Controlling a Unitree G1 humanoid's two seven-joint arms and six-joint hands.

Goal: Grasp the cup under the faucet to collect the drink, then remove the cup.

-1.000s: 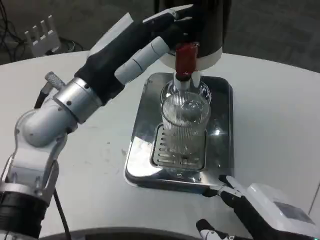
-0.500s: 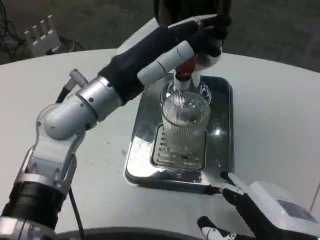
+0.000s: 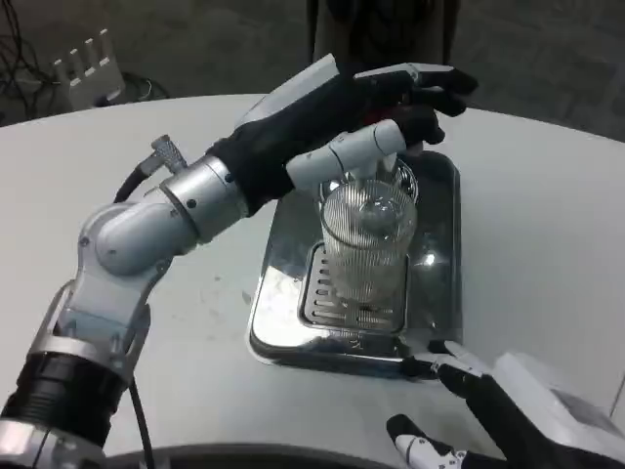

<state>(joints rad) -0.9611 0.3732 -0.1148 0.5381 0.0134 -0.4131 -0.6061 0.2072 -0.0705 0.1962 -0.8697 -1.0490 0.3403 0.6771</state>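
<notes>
A ribbed clear glass cup [image 3: 366, 244] stands upright on the grate of a silver drip tray [image 3: 441, 205], under the faucet of a dark drink dispenser [image 3: 383, 27]. My left hand [image 3: 376, 103] reaches across from the left and lies over the faucet just above the cup's rim, fingers stretched to the right. It hides the red tap handle, and it holds nothing that I can see. My right hand [image 3: 508, 425] hovers low at the table's near edge, right of the tray's front corner, with its fingers apart and empty. It is clear of the cup.
The white round table [image 3: 547, 225] spreads out on both sides of the tray. A white rack-like object [image 3: 86, 66] sits at the far left edge. Dark floor lies beyond the table.
My left hand has swung rightward and down over the faucet and now covers the red handle that showed before. The cup and my right hand have stayed about where they were.
</notes>
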